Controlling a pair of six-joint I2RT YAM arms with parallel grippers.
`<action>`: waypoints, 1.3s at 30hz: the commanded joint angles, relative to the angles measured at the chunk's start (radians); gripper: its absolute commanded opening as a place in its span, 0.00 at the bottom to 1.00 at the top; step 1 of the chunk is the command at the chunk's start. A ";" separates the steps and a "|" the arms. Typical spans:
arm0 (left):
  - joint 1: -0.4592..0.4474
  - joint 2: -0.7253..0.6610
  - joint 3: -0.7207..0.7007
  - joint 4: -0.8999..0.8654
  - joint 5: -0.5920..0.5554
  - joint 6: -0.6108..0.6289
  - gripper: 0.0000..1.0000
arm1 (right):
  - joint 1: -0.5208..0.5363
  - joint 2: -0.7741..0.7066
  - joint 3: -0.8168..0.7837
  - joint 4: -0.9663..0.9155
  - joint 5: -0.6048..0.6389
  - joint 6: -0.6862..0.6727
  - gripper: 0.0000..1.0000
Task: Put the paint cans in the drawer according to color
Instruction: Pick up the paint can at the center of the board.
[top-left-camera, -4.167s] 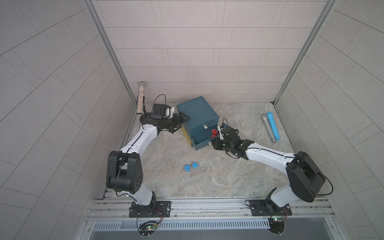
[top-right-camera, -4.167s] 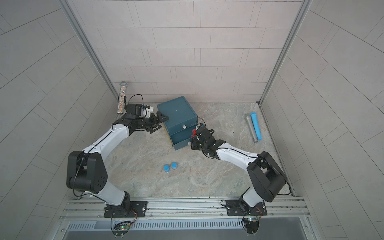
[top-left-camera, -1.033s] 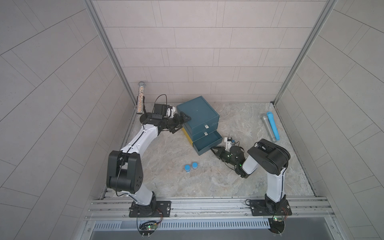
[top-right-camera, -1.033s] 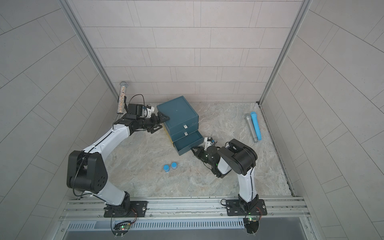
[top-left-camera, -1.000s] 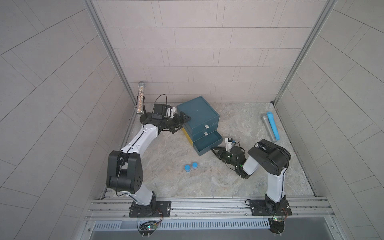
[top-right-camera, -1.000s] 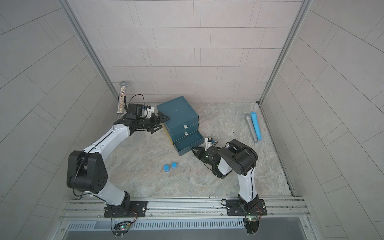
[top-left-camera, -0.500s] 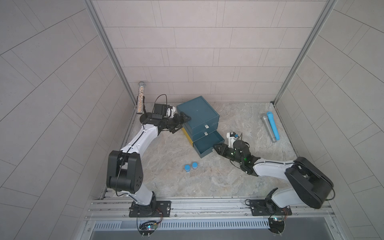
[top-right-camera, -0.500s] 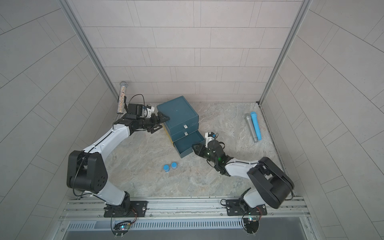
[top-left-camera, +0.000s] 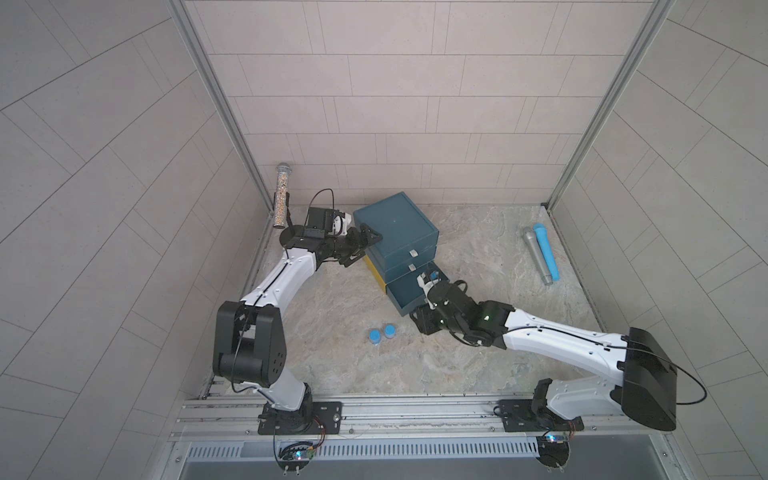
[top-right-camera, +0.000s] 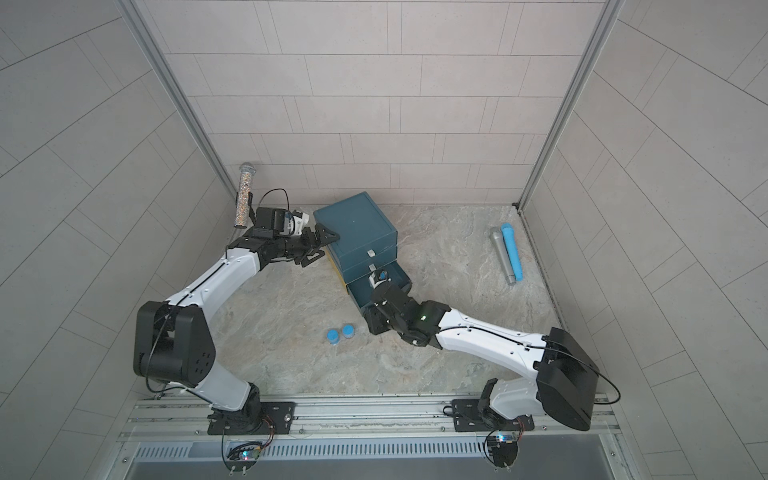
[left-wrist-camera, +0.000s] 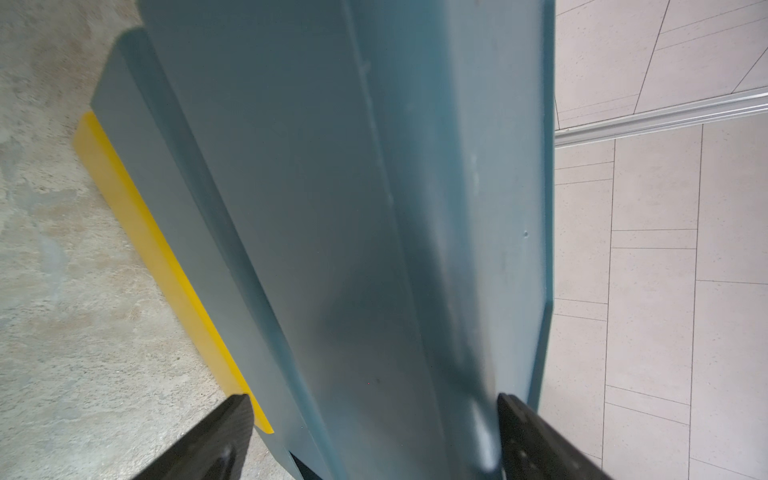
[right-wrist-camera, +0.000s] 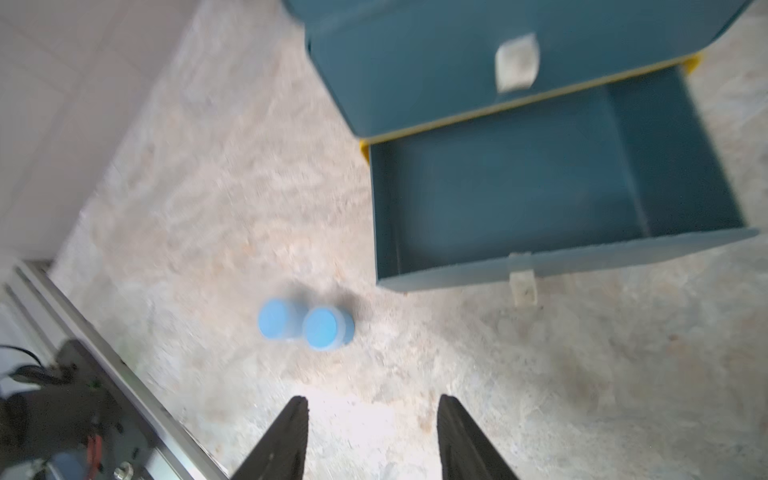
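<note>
Round-lidded blue paint cans (right-wrist-camera: 307, 326), veined stone tabletop (right-wrist-camera: 540, 374)

Your two arms have white link shells with black joint housings. Thin black cables loop from each. Both end effectors, left (top-left-camera: 365, 245) and right (top-left-camera: 422, 322), are black. A small green light glows behind the right one.

Ahead of the right gripper (right-wrist-camera: 370, 419), whose jaws are standing apart, bare marble floor (right-wrist-camera: 232, 216) is lying open up to the two blue paint cans (right-wrist-camera: 305, 322), which are sitting close together with a small gap between them. Beyond and to one side, the open bottom drawer (right-wrist-camera: 552, 274) is showing a clear interior, its front wall standing between gripper and cavity. The left gripper (left-wrist-camera: 374, 432) is straddling the cabinet (left-wrist-camera: 353, 208).
</note>
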 joint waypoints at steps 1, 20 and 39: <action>0.000 0.032 -0.007 -0.106 -0.081 0.025 0.97 | 0.046 0.062 0.055 -0.078 0.077 -0.023 0.53; 0.000 0.027 -0.003 -0.108 -0.071 0.022 0.97 | 0.104 0.420 0.320 -0.158 0.007 -0.036 0.57; 0.000 0.022 -0.003 -0.104 -0.068 0.020 0.97 | 0.104 0.561 0.368 -0.112 0.021 -0.049 0.47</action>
